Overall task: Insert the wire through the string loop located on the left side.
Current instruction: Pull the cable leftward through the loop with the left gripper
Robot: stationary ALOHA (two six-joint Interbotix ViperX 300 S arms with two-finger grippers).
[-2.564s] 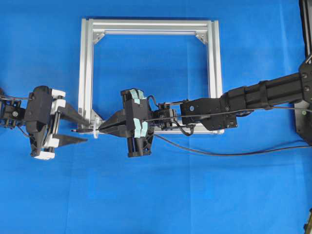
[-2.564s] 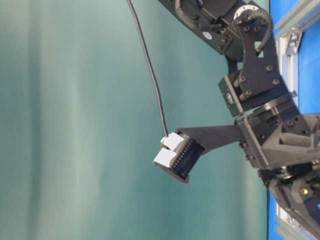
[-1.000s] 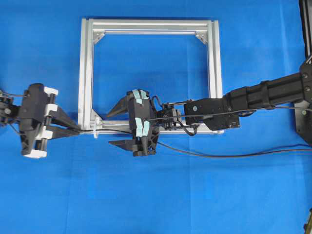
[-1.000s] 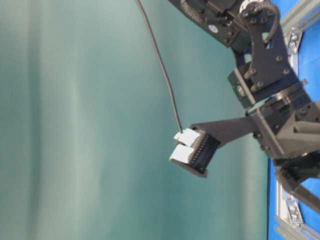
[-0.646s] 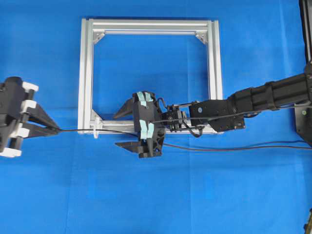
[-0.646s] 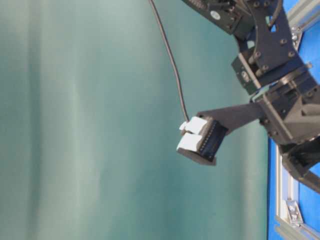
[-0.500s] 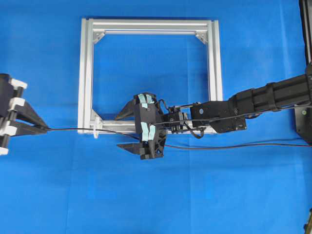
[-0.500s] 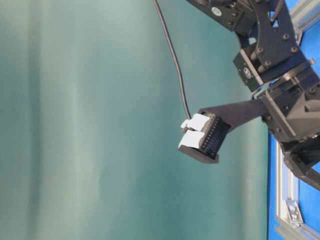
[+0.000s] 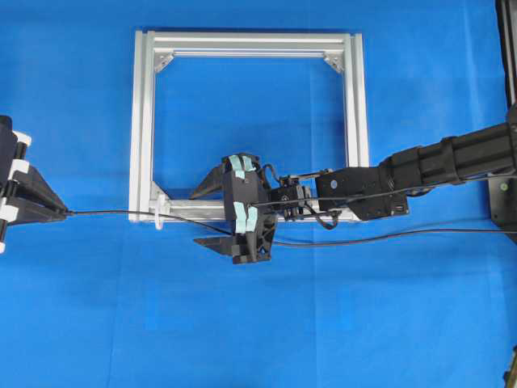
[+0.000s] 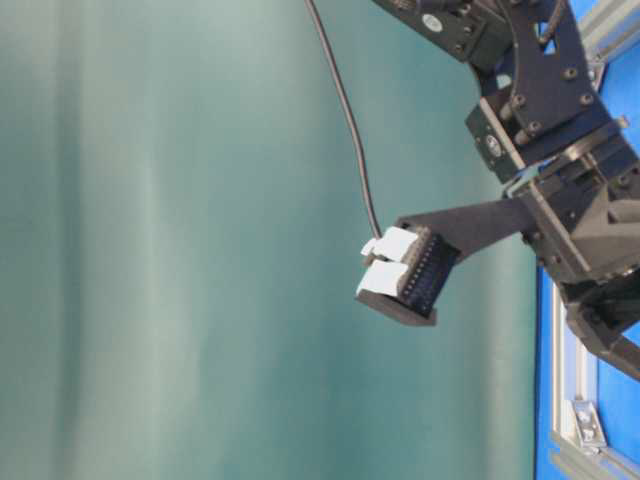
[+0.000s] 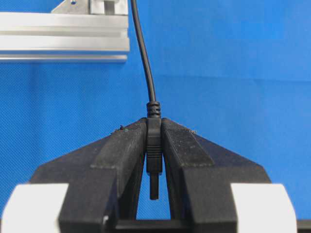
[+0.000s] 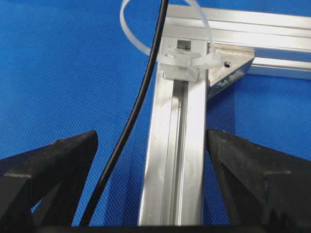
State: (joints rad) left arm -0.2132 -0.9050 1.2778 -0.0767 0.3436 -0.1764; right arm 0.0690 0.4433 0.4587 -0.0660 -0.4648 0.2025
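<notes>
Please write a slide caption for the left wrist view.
Left hand shut on the wire plug; frame behind.

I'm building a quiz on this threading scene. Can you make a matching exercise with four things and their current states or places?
Things:
1. left gripper
2. right gripper
3. wire
4. string loop

States or places:
A. jaws spread wide, one on each side of the frame bar
B. whitish, fixed on the bar near a corner bracket
C. shut on the plug end
D. runs through the loop, out to the left

Pairs: 1-C, 2-A, 3-D, 4-B
</notes>
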